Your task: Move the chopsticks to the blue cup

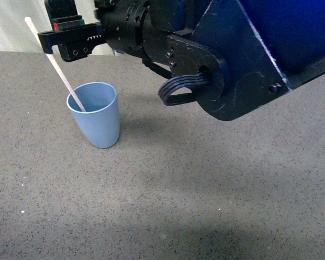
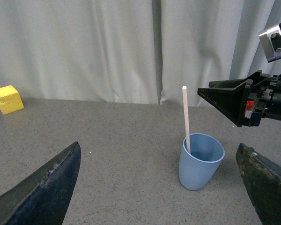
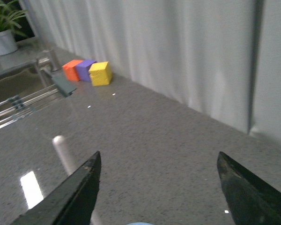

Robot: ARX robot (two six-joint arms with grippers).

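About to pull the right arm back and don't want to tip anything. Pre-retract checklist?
1. The chopsticks in the blue cup: ok, lower end inside, leaning on the rim.
2. The blue cup upright: ok.
3. The right gripper open: ok, fingers wide apart.
4. The chopsticks clear of its finger: cannot tell, they overlap in the front view.
5. The left gripper out of the way: ok, open, apart from the cup.
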